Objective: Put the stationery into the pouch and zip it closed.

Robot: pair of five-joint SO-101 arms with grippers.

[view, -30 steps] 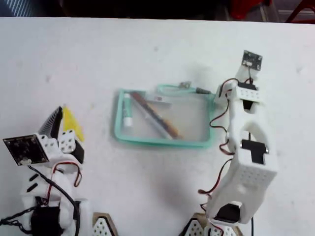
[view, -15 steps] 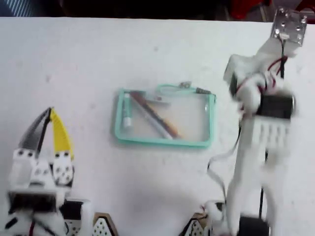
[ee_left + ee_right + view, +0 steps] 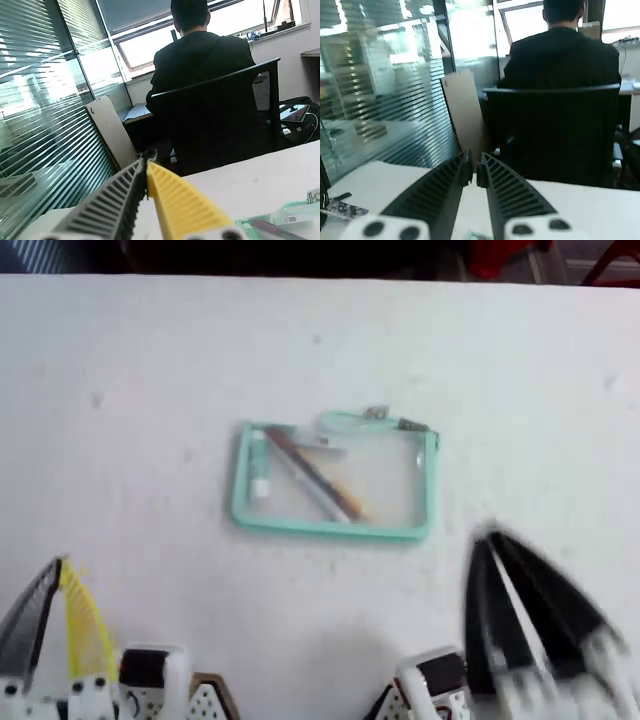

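A clear pouch (image 3: 333, 480) with a teal border lies flat in the middle of the white table. Inside it are a white tube (image 3: 260, 468), a brown pencil (image 3: 318, 478) and another pen. Its zipper pull (image 3: 411, 426) sits at the far right corner, beside a teal strap loop. My left gripper (image 3: 60, 566), with one yellow and one black finger, is shut and empty at the near left edge. Its wrist view catches a corner of the pouch (image 3: 295, 218). My right gripper (image 3: 487, 538), all black, is shut and empty at the near right, short of the pouch.
The arm bases (image 3: 160, 680) stand at the near table edge. Bare white table surrounds the pouch on all sides. Behind the far edge, a person sits in a black chair (image 3: 555, 130) facing away.
Both arms have pulled back to the near edge. The right gripper left the pouch's right end, rose, then swung down and back. The pouch has stayed in place.
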